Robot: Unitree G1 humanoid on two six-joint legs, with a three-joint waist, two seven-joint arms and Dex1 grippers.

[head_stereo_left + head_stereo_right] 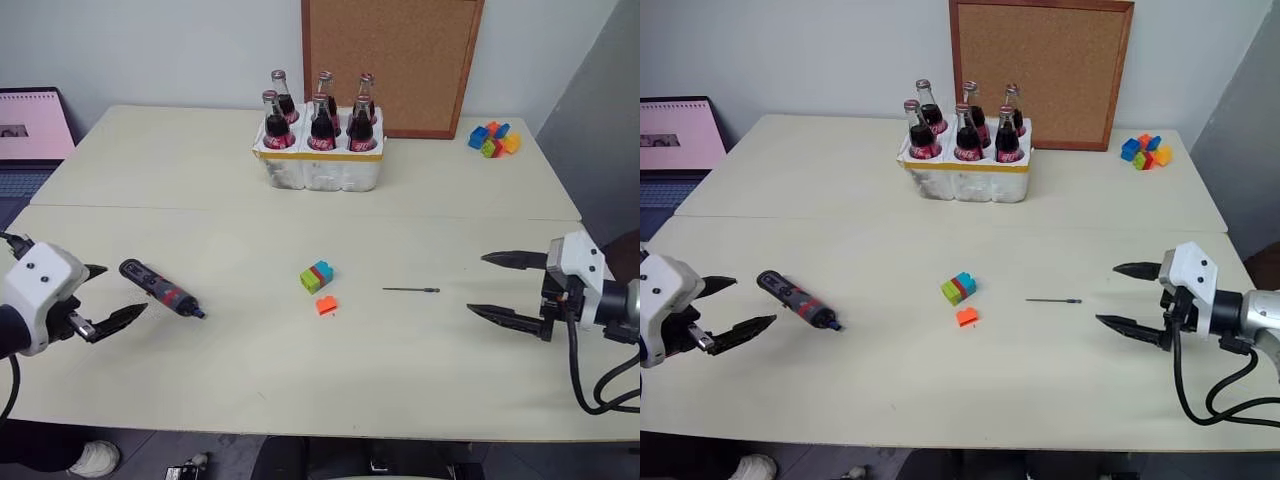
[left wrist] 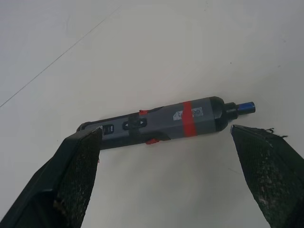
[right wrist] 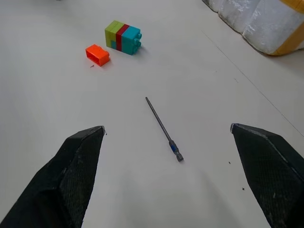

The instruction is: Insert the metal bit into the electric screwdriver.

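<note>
Nothing picked up yet, so the job sits right at its start. Taking the stacked coloured blocks [image 1: 316, 276] in the middle of the table [image 1: 200, 170] as the marker: the electric screwdriver [image 1: 160, 287] lies flat well to their left, its blue-tipped nose pointing back toward them, and the metal bit [image 1: 410, 290] lies flat just to their right, thin as a needle. A single orange brick [image 1: 326, 306] sits just in front of the blocks.

The left gripper [image 1: 100, 298] hangs beside the screwdriver's rear end with its 2 fingers spread wide and holding nothing; from its wrist, the tool lies across the gap between them. The right gripper [image 1: 495, 285] hovers beyond the bit, on the side away from the blocks, also spread and empty, the bit lined up between its fingers.

Still to come, by my reckoning: both grasps, the lift, the lining-up and the insertion itself. That slim bit looks awkward to pinch off a flat top.
</note>
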